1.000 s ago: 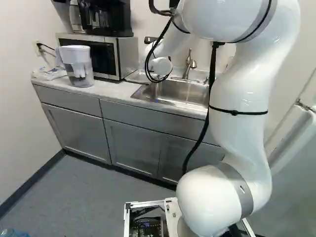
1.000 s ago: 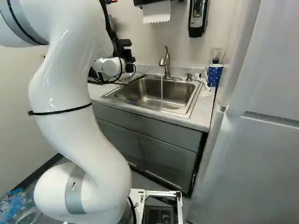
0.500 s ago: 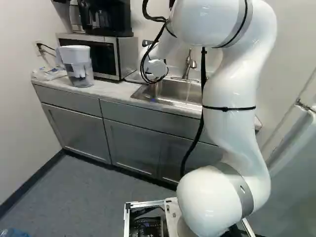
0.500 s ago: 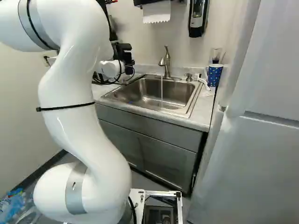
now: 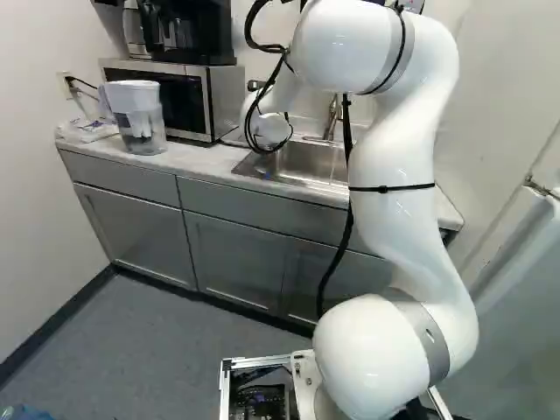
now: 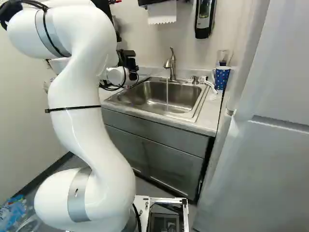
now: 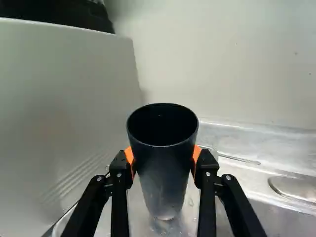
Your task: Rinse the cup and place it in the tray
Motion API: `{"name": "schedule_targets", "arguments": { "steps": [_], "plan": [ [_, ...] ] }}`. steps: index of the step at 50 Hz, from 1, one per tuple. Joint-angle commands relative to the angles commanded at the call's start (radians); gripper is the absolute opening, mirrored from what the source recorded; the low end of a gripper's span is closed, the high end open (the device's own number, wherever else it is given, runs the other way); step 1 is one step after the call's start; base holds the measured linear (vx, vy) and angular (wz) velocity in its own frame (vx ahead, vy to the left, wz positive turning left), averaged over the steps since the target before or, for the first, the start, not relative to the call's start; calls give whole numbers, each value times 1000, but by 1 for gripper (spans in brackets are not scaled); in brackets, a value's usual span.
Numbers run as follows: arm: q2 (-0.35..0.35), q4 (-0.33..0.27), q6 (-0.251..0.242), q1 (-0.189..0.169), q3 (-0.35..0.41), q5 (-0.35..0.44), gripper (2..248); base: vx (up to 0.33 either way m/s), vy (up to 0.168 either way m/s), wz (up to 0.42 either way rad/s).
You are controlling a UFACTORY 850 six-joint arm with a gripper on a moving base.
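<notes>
One black cup [image 7: 164, 173], mouth up, base down, long axis roughly upright

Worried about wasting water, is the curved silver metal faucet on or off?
On: a thin stream of water falls from the faucet into the rectangular steel sink.

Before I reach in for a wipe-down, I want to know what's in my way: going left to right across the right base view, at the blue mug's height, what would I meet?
Robot arm → faucet → small pump → blue dotted mug → tall pale appliance.
</notes>
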Motion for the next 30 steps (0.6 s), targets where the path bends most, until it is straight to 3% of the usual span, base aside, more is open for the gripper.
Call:
{"name": "schedule_targets", "arguments": {
  "steps": [30],
  "plan": [
    [-30,0,0,4,-14,0,125,0,0,0]
  ]
}}
